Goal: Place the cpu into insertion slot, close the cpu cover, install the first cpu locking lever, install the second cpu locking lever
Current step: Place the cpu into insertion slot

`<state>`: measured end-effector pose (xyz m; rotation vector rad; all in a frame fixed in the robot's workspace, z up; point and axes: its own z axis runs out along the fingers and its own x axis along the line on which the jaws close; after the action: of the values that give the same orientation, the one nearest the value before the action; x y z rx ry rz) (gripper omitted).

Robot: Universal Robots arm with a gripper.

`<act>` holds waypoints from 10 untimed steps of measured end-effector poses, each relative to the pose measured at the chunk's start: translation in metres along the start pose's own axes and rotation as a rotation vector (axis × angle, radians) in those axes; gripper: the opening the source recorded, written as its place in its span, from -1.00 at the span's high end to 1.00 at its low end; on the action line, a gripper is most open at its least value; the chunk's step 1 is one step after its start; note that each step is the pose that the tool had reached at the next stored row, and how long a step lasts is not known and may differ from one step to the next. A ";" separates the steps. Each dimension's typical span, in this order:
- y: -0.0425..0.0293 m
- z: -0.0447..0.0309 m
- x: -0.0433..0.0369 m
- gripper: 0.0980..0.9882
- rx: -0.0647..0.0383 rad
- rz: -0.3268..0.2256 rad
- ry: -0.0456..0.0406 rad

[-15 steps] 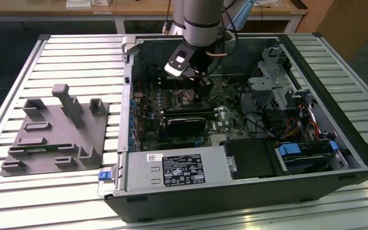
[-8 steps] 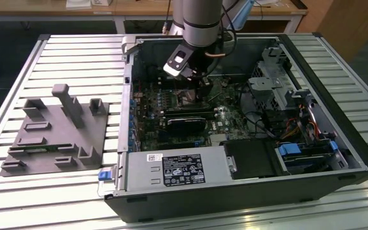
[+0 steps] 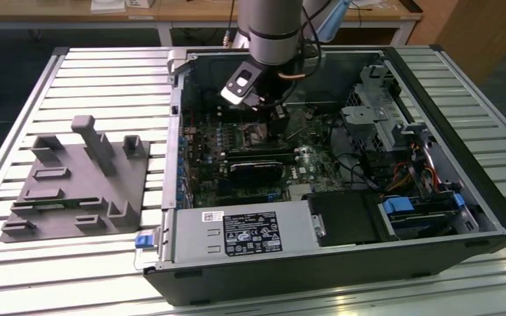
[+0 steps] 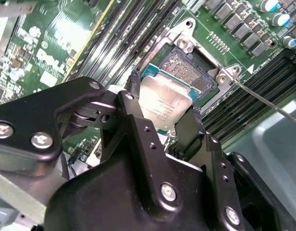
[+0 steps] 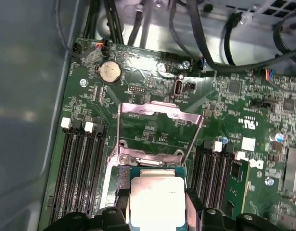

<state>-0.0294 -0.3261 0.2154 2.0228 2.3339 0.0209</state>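
On the exterior view's left, one grey moulded rack (image 3: 77, 178) sits on the slatted surface (image 3: 103, 72). To its right sits one open computer case (image 3: 464, 191), and my pincer (image 3: 275, 125) reaches down into it. In the second wrist view my two fingers (image 4: 131, 103) clamp one cpu (image 4: 163, 103) by opposite edges, holding it just over the one insertion slot (image 4: 196, 65). I cannot tell whether they touch. In the first wrist view the one cpu cover (image 5: 160, 108) lies flipped open beyond the slot.
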 end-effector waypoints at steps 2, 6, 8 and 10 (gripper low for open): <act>-0.0016 0.0005 0.0006 0.00 0.000 0.018 -0.0007; -0.0034 0.0017 0.0021 0.00 0.002 0.050 -0.0022; -0.0040 0.0024 0.0038 0.00 0.002 0.059 -0.0025; -0.0041 0.0030 0.0063 0.00 0.002 0.065 -0.0028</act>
<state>-0.0342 -0.3205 0.2120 2.0972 2.2668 0.0185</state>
